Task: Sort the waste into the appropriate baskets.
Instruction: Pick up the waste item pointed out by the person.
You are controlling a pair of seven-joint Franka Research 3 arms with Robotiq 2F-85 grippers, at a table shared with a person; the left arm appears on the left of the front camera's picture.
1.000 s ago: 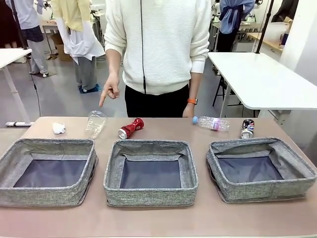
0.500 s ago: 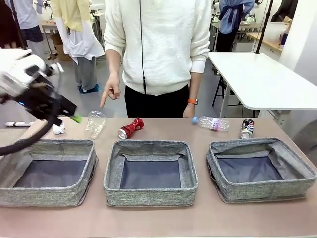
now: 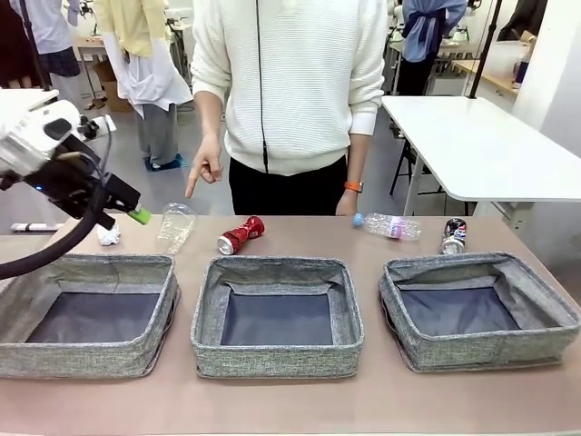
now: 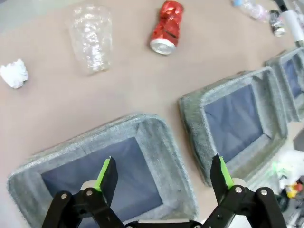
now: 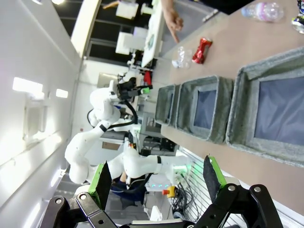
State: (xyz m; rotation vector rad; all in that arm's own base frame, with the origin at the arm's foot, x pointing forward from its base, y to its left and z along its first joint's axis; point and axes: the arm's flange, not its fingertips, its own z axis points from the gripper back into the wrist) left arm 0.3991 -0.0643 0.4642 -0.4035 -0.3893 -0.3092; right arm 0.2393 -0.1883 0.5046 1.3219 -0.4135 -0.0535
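Note:
My left gripper (image 3: 132, 212) hovers open above the table's left end, over the far edge of the left basket (image 3: 91, 264); in the left wrist view its fingers (image 4: 105, 172) stand wide apart with nothing between them. Beyond that basket lie the white paper wad (image 3: 109, 235) (image 4: 14, 74) and the clear plastic cup (image 3: 175, 225) (image 4: 91, 38), and beyond the middle one the red can (image 3: 240, 234) (image 4: 165, 27). The bottle (image 3: 388, 225) and the dark can (image 3: 453, 235) lie behind the right basket (image 3: 472, 267). The middle basket (image 3: 272, 265) holds nothing. My right gripper (image 5: 156, 175) is open, well off the table.
A person in a white sweater stands at the far side; one hand (image 3: 201, 168) points down towards the cup. Bare table runs along the near edge in front of the baskets. A white table (image 3: 481, 145) stands at the back right.
My left arm has swung in from the left over the last second. It now hangs a little lower and farther right, above the left basket's far edge. The waste has not moved.

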